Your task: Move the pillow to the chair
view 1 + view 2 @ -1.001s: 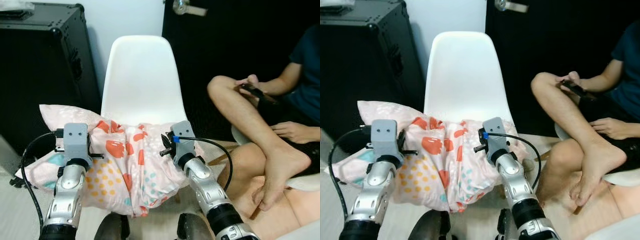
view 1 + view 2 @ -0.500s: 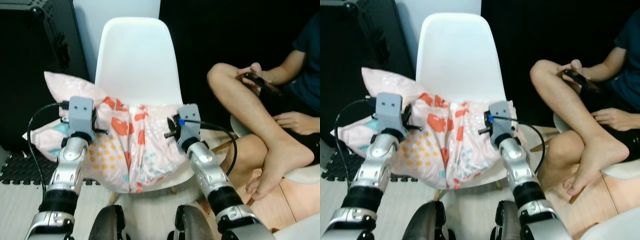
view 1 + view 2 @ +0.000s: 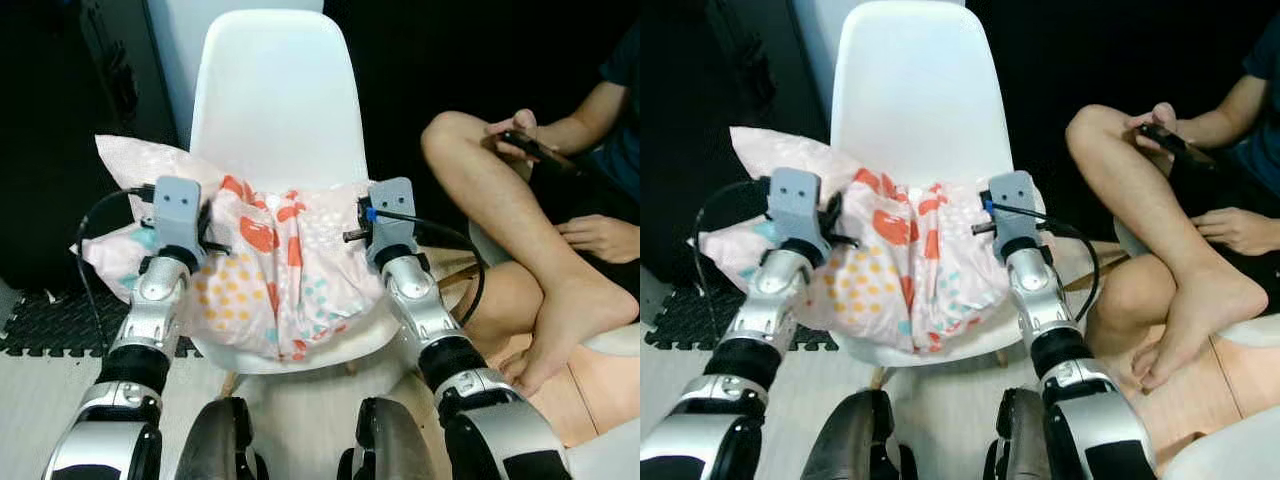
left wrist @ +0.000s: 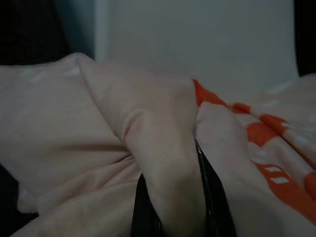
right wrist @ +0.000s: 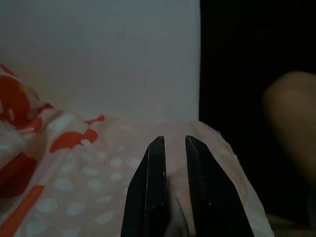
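The pink pillow (image 3: 270, 270), printed with orange, yellow and teal shapes, lies bunched on the seat of the white chair (image 3: 275, 110). Its left end hangs past the seat's left side. My left gripper (image 4: 173, 197) is shut on a thick fold of the pillow near that end. My right gripper (image 5: 173, 143) grips the pillow's right edge, its fingers almost together with fabric pinched low between them. In the eye views both wrists press into the pillow from the front, one at each side.
A person (image 3: 540, 200) sits cross-legged close on the right, holding a phone (image 3: 530, 145). A black case (image 3: 60, 120) stands left of the chair, with a black foam mat (image 3: 50, 320) on the floor below it. My feet (image 3: 225, 445) stand just before the chair.
The view has closed in on the chair and tilted down. The pillow has gone forward with both arms and now rests on the seat. Both grippers keep their hold.
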You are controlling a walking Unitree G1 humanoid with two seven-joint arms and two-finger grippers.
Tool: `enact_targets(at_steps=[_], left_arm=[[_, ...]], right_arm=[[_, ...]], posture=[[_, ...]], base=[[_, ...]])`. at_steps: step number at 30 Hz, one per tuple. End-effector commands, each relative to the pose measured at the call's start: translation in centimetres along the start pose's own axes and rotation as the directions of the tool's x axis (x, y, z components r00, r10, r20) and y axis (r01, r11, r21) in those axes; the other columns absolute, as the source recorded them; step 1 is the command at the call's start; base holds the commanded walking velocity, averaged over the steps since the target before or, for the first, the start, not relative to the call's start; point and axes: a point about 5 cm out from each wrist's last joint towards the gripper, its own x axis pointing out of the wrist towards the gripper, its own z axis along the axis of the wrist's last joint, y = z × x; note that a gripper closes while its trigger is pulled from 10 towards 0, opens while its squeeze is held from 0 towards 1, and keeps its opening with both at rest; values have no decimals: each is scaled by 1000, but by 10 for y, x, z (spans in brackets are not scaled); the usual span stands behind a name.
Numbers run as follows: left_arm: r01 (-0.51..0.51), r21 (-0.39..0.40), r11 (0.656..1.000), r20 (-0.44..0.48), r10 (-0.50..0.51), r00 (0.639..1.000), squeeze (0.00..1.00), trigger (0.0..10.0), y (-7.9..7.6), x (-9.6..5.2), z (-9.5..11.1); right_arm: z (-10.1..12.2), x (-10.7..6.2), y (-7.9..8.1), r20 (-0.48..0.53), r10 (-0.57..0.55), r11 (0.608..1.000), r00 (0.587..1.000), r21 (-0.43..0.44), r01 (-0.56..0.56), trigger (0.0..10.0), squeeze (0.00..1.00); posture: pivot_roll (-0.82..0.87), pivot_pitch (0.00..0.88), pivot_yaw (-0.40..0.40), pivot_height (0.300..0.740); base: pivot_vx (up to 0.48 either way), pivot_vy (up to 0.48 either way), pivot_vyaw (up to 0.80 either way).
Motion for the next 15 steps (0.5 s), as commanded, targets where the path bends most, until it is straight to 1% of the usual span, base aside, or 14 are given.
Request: enact_targets(at_steps=[1,2,3,4,5,7,8,9,10,11,14,15], left_arm=[[103,37,994,-64,-101,993,0,10000,-16,0,-11],[103,37,994,-64,-101,993,0,10000,-16,0,-11],[122,52,991,-137,-114,984,0,10000,-18,-2,-22],[122,69,990,-186,-107,977,0,10000,-18,-4,-29],[122,69,990,-186,-107,977,0,10000,-18,-4,-29],[99,94,991,-236,-74,969,0,10000,-14,-6,-36],[82,96,992,-245,-56,968,1000,10000,-12,-6,-37],[69,83,994,-250,-46,967,1000,10000,-10,-7,-38],[63,72,995,-251,-43,967,1000,10000,-8,-7,-38],[57,66,996,-246,-39,969,1000,10000,-7,-7,-38],[42,54,998,-237,-28,971,1000,10000,-3,-10,-39],[41,48,998,-234,-29,972,1000,10000,-1,-14,-42]], right_arm=[[-5,0,-1,-25,-4,999,1000,-36,3,10000,0],[-5,0,-1,-25,-4,999,1000,-36,3,10000,0],[-11,-1,-1,-63,-8,999,998,-51,5,10000,0],[-16,-3,-1,-94,-5,999,996,-43,1,10000,0],[-16,-3,-1,-94,-5,999,996,-43,1,10000,0],[-24,-5,2,-145,15,999,989,-27,-19,10000,0],[-26,-6,4,-157,35,999,987,12,-33,10000,0],[-28,-7,5,-166,45,999,985,36,-39,10000,843],[-29,-7,6,-169,48,998,984,50,-40,10000,843],[-30,-8,7,-171,54,997,984,68,-43,10000,1000],[-32,-8,8,-172,57,995,983,89,-42,10000,1000],[-33,-9,9,-171,59,993,984,106,-41,10000,1000]], posture=[[37,291,-84,598],[37,291,-84,598],[37,293,-83,598],[35,294,-81,598],[35,294,-81,598],[34,295,-80,598],[36,296,-78,598],[38,293,-75,598],[39,293,-74,598],[41,291,-71,598],[43,290,-71,598],[45,290,-71,598]], base=[[0,0,0],[0,0,0],[0,0,0],[0,0,0],[0,0,0],[0,0,0],[0,0,0],[0,0,0],[0,0,0],[0,0,0],[0,0,0],[0,0,0]])
